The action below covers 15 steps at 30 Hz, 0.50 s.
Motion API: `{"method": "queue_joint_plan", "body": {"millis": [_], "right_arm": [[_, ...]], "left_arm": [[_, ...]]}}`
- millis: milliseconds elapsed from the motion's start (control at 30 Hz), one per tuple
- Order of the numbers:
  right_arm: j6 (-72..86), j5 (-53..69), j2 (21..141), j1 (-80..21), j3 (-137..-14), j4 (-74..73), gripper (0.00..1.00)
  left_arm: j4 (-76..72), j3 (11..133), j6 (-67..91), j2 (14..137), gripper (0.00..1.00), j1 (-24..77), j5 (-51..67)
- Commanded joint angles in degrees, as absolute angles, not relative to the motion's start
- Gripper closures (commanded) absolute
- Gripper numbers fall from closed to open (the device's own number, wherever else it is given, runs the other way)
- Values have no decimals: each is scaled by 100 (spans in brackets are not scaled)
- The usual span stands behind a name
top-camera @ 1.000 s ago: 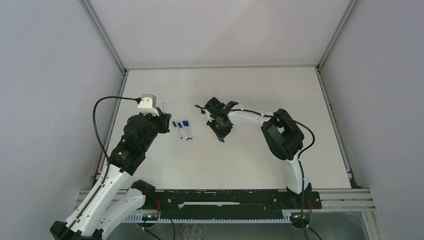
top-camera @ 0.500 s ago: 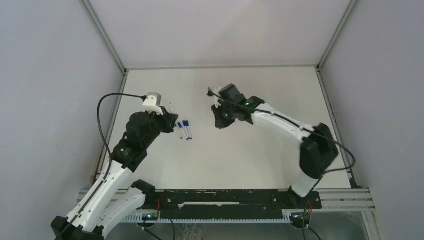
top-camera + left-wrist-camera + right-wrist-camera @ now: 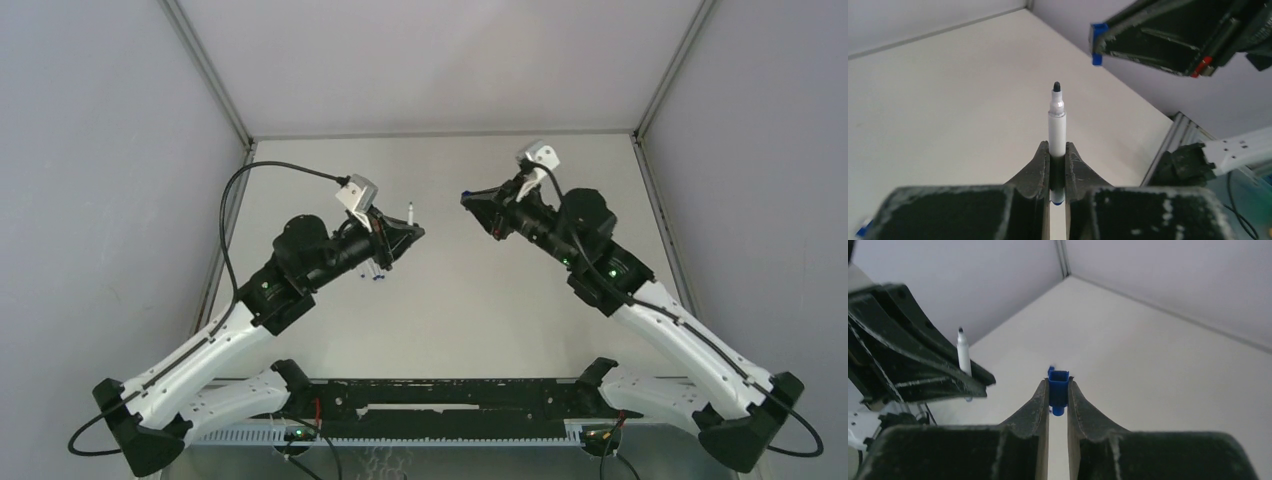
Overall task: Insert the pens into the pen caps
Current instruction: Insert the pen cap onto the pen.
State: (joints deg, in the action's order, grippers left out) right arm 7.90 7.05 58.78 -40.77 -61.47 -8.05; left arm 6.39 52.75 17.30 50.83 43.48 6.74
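A white pen (image 3: 1057, 125), dark tip bare and pointing away, stands clamped in my left gripper (image 3: 1057, 150), which is shut on its lower barrel. In the top view the pen (image 3: 410, 212) sticks up from the left gripper (image 3: 408, 232), held above the table. My right gripper (image 3: 1058, 387) is shut on a blue pen cap (image 3: 1058, 385), its open end facing forward. The right gripper (image 3: 470, 200) faces the left one across a short gap. From the left wrist view the pen cap (image 3: 1096, 47) shows at the right gripper's tip, up and right of the pen's tip.
Capped pens (image 3: 377, 272) lie on the white table (image 3: 480, 300) under the left arm, mostly hidden by it. Grey walls and metal frame rails (image 3: 665, 240) bound the table. The arms' base rail (image 3: 450, 395) runs along the near edge.
Both arms have risen from the table and swung to face each other. The right gripper came up with the cap; the left one carried the pen right and up.
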Motion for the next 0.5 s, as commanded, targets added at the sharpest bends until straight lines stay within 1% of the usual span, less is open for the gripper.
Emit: {"method": "queue_joint_plan", "body": {"millis": [0,133,233,467], "right_arm": [[1062,466,5281,-3964,-6026,524,100],[1286,764,4917,-3879,-5940,694,100],[1583,957,4682,-3828,-5687,1122,100],[1964,1404,4440,-3768,-5642,1363,100]], "left_arm": [[-358,5743,1614,5247,100,4763,952],[-498,5918,1614,5466,100,4890,1313],[-506,6021,1542,5550,100,4943,1638],[-593,6079,1412,5638,100,4961,2374]]}}
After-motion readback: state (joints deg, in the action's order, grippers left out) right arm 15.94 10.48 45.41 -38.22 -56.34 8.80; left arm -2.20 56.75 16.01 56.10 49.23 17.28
